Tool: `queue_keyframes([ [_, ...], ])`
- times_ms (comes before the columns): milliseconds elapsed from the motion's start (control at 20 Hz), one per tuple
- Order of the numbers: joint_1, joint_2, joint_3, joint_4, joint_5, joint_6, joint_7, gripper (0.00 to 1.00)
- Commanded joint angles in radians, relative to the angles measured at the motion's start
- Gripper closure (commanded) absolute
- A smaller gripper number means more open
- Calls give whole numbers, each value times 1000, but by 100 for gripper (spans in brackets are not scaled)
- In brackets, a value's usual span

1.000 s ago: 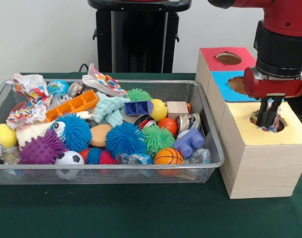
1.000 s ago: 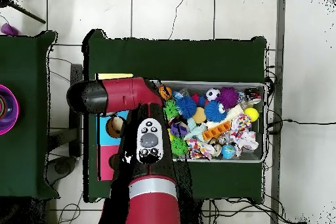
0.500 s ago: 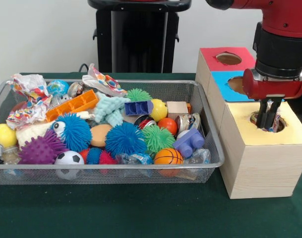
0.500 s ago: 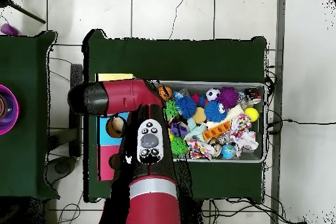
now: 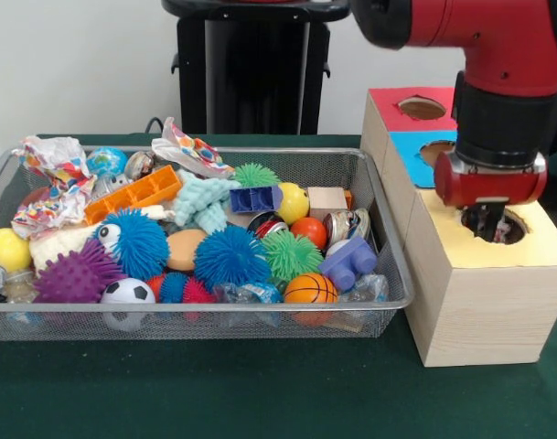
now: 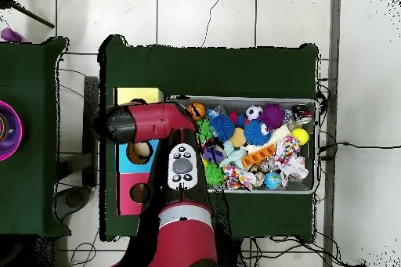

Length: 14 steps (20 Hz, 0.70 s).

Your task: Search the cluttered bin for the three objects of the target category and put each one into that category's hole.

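Observation:
My gripper point(image 5: 485, 222) reaches down into the round hole point(image 5: 508, 230) in the yellow-topped wooden box point(image 5: 534, 254), right of the bin. It is closed, and crumpled colourful paper shows at its fingers. The wire mesh bin point(image 5: 390, 251) holds crumpled colourful paper wrappers at its far left point(image 5: 54, 163) and at its back point(image 5: 194, 149), among many toys. In the overhead view the red arm point(image 6: 153, 121) covers the gripper; the yellow box point(image 6: 138, 95) shows beside it.
Behind the yellow box stand a blue-topped box point(image 5: 408, 148) and a red-topped box point(image 5: 386, 99), each with a hole. The bin is crowded with spiky balls, a small basketball point(image 5: 309, 288), a soccer ball point(image 5: 127, 293), an orange tray point(image 5: 132, 194) and plastic blocks.
The arm has lowered a little over the yellow box. The colourful paper seen in the gripper at the hole earlier still shows.

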Motion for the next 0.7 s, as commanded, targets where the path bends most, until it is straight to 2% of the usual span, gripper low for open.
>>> queue_keyframes([
  [50, -26, 114, 88, 85, 0, -62, 124, 100],
  [350, -22, 146, 84, 60, 9, -103, 123, 100],
  [500, -18, 136, 79, 62, 12, -91, 125, 100],
  [600, -16, 121, 75, 58, 19, -55, 120, 100],
  [700, -8, 72, 64, 75, 23, -1, 117, 100],
])
